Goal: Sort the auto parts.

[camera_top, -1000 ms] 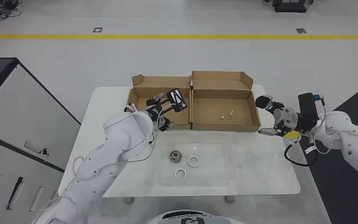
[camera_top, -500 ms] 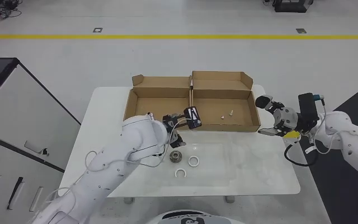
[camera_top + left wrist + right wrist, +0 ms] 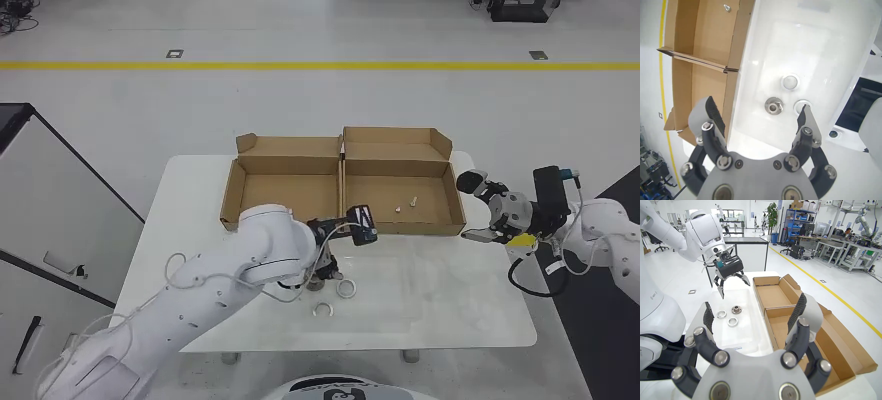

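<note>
**Top view.** The left end effector (image 3: 326,268) is hanging over the white tray (image 3: 430,295) on the counter (image 3: 180,230), with its jaws spread and holding nothing. A first ring (image 3: 346,288) and a second ring (image 3: 323,310) are lying in the tray just beside it. The cardboard box (image 3: 290,147) is sitting behind the tray, and a small screw (image 3: 410,203) is lying in its right compartment. The right end effector (image 3: 472,210) is hovering beside the box's right end, released and empty.

**Left wrist view.** The spread fingers are framing a flanged hub (image 3: 773,106), which is resting flat in the tray between the box and the second ring. One fingertip is overlapping that ring; whether it is touching cannot be told.

**Right wrist view.** The right fingers are standing wide apart with nothing between them. The hub and both rings are lying close together in the tray, below the raised left end effector.
</note>
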